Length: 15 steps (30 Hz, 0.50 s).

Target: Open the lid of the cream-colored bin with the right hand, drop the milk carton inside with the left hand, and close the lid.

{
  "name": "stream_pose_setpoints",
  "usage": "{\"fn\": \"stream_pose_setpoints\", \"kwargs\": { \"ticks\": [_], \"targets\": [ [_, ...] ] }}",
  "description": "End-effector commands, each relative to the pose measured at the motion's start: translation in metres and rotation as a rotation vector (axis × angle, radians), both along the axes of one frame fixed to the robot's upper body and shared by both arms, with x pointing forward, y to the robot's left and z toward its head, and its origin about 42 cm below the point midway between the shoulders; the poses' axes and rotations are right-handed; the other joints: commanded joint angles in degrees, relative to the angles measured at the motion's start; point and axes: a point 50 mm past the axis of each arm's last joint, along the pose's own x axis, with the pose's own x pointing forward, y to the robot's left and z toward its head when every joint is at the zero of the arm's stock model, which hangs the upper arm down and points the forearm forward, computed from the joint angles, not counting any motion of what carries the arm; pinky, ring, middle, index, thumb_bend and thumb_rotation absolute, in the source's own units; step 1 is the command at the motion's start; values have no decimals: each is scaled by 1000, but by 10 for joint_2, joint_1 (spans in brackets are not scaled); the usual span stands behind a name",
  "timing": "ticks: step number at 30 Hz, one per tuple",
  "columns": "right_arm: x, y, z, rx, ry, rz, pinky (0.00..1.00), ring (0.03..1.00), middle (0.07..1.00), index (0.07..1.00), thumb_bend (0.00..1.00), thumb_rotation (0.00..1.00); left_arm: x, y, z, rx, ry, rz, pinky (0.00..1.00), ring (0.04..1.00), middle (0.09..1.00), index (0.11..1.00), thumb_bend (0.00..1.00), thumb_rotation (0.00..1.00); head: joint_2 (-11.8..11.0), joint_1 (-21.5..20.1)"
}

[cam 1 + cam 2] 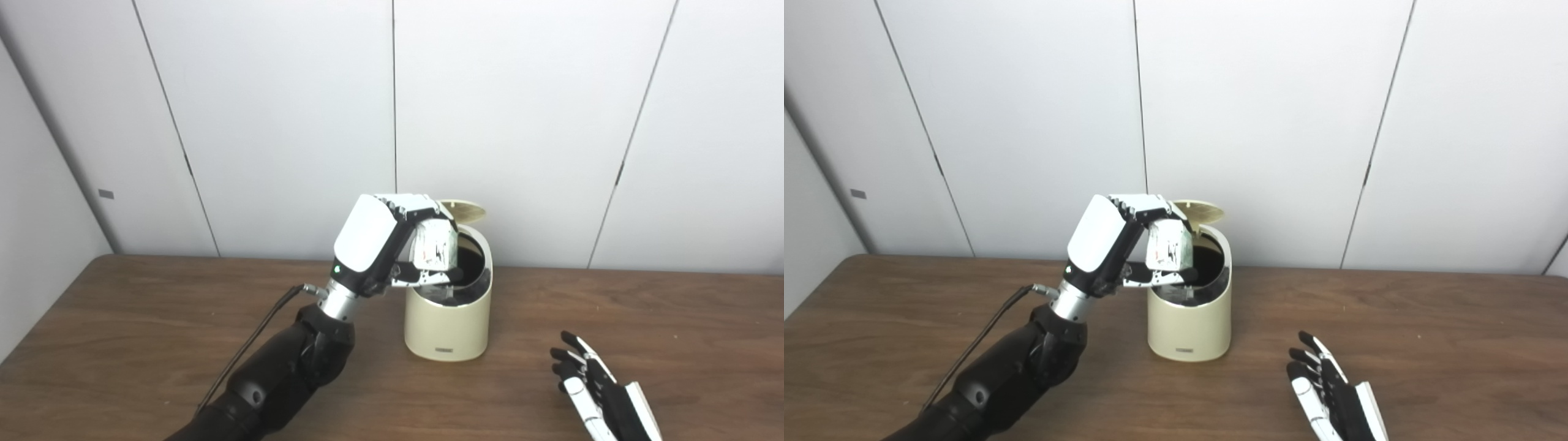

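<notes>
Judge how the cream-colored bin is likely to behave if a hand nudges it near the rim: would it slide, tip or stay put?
The cream-colored bin is taller than wide on a smooth wooden table, so a push near the rim would probably tip it rather than slide it. It looks like thin plastic, so likely light. Its raised lid at the back may shift weight slightly rearward.

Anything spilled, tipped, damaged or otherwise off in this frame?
Nothing stands out. The cream-colored bin stands upright on the table with its lid raised. The left robot hand holds the milk carton over the opening, and the right robot hand rests open nearby. No spills show.
</notes>
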Motion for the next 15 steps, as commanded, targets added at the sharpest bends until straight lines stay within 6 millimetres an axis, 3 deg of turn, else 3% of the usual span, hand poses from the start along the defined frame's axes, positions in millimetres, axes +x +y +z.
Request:
{"fn": "stream_pose_setpoints", "kwargs": {
  "ticks": [1,15],
  "targets": [
    [3,4,17,-6,-72,6,718,794,825,909,454,927,3,-7,35,-68,-74,-37,334,424,518,479,475,0,1,-1],
    [3,5,19,-11,-67,9,717,785,819,912,437,951,-4,-15,33,-116,-53,-66,337,424,520,479,475,0,2,-5]
  ]
}}
